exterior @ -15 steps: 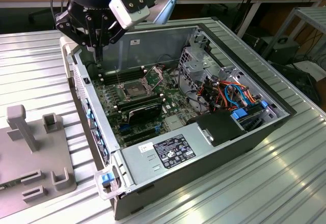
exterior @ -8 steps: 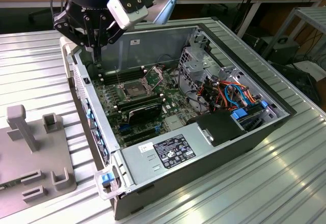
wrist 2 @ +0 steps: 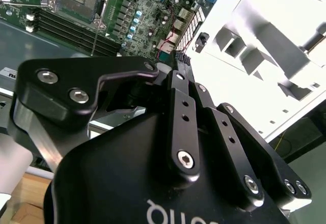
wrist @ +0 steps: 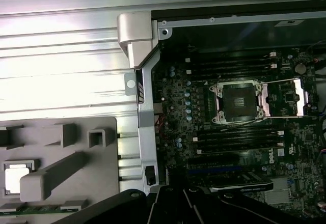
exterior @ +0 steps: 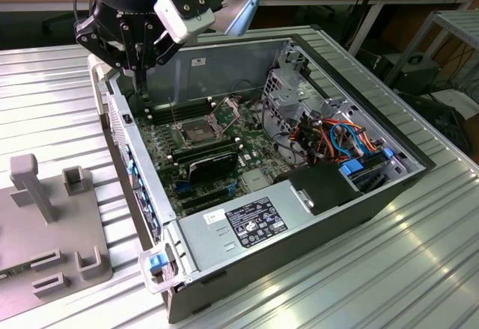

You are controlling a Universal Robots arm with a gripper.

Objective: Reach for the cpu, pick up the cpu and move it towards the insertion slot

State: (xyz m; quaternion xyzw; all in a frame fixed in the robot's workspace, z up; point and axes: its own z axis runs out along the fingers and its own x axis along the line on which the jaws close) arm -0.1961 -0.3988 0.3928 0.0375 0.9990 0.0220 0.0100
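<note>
— Fingers (exterior: 139,58) first: how do they stand?

— Drawn close together at the tip of the gripper (exterior: 139,66), with nothing held between them. In both wrist views the black links run in to one point.

— Where does it hang?

— In the exterior view, above the side wall of the open computer case (exterior: 224,71), near a corner. Taken from the insertion slot (exterior: 196,131), that is between 10 and 11 o'clock, and well clear of the board.

— And the cpu?

— In the first wrist view the cpu (wrist: 15,177) lies flat in a square recess of the grey fixture tray (wrist: 107,173), pale and bright, just beside a grey post (wrist: 51,178). The tray rests on the ribbed metal table (exterior: 419,269), outside the case. In the exterior view the tray sits at about 8 o'clock from the slot.

— Is the gripper on it?

— No, the two are well apart. The gripper is nearer to the case wall than to the tray.

— How does the slot look?

— Its hinged retention frame (wrist: 285,98) is swung open beside it, so the dark brownish centre lies bare inside the silvery frame. Long black memory slots (wrist: 234,66) run along both sides of it.
</note>
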